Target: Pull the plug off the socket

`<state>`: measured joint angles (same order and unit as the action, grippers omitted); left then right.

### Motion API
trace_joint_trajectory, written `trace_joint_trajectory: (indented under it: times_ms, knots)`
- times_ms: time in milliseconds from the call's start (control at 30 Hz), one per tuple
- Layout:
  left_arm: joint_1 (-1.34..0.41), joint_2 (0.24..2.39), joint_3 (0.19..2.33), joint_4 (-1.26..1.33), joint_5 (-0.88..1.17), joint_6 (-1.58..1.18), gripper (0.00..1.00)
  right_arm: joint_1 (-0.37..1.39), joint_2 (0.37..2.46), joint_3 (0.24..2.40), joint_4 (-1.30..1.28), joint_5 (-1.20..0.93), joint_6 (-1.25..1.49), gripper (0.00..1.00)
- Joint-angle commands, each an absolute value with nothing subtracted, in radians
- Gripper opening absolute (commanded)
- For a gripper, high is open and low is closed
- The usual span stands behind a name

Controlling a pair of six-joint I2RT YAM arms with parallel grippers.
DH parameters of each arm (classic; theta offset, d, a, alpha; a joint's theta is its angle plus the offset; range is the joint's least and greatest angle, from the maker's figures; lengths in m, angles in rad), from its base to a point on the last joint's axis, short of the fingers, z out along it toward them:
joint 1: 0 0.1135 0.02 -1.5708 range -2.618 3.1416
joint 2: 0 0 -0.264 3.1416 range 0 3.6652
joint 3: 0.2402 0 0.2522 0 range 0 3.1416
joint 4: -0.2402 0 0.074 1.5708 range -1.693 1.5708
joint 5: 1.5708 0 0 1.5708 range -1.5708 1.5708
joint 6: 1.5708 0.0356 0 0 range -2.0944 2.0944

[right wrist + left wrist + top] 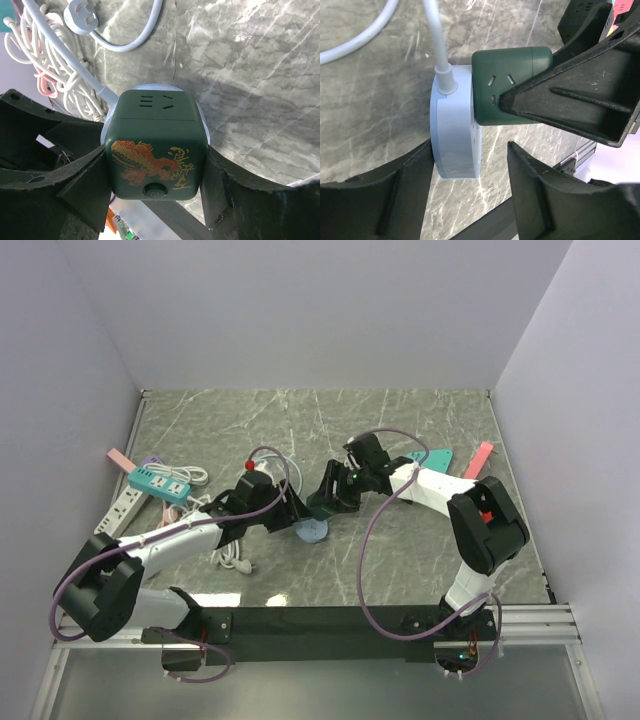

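So on the grey marble-look table (pixel 420 420), the thing to watch is the dark green cube adapter with the red-and-gold dragon print (pixel 155 125). It's mid-table, between the two arms, seated against the flat face of the pale blue round socket disc (pixel 455 125).

The right gripper (pixel 156 165) has its fingers pressed on both side faces of the cube, so that's a hold. The left gripper (pixel 470 147) is wide, jaws straddling the disc with a clear gap on one side (not clamped on anything).

My take: the left should pinch the disc's rim firmly first. Then the right pulls straight out along the pins, no twisting, or the disc just tags along. Also mind the thin white cable (pixel 432 30) coming off the disc.
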<state>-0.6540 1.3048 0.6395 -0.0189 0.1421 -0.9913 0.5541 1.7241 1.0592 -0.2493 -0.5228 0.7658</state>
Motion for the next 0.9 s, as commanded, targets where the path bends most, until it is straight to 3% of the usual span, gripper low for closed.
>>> trace_joint_trajectory:
  times_ms: [0, 133, 233, 267, 333, 367, 500, 867]
  knots:
    - [-0.661, 1.321, 0.641, 0.064, 0.155, -0.994, 0.65, 0.563, 1.717, 1.066, -0.193, -0.603, 0.762, 0.0]
    - [-0.661, 1.345, 0.649, 0.075, 0.161, -0.986, 0.6, 0.563, 1.712, 1.066, -0.184, -0.615, 0.769, 0.0]
    - [-0.661, 1.361, 0.65, 0.087, 0.17, -0.98, 0.39, 0.564, 1.704, 1.063, -0.155, -0.643, 0.787, 0.0]
    - [-0.661, 1.367, 0.65, 0.086, 0.173, -0.979, 0.22, 0.565, 1.703, 1.06, -0.146, -0.653, 0.793, 0.0]
    - [-0.661, 1.385, 0.652, 0.089, 0.181, -0.977, 0.04, 0.563, 1.698, 1.065, -0.143, -0.67, 0.798, 0.0]
    - [-0.663, 1.39, 0.652, 0.089, 0.183, -0.977, 0.01, 0.563, 1.698, 1.074, -0.149, -0.669, 0.792, 0.0]
    - [-0.663, 1.393, 0.646, 0.078, 0.169, -0.98, 0.01, 0.554, 1.689, 1.112, -0.221, -0.683, 0.736, 0.0]
    - [-0.663, 1.345, 0.617, 0.031, 0.124, -0.985, 0.01, 0.31, 1.635, 1.186, -0.56, -0.87, 0.425, 0.0]
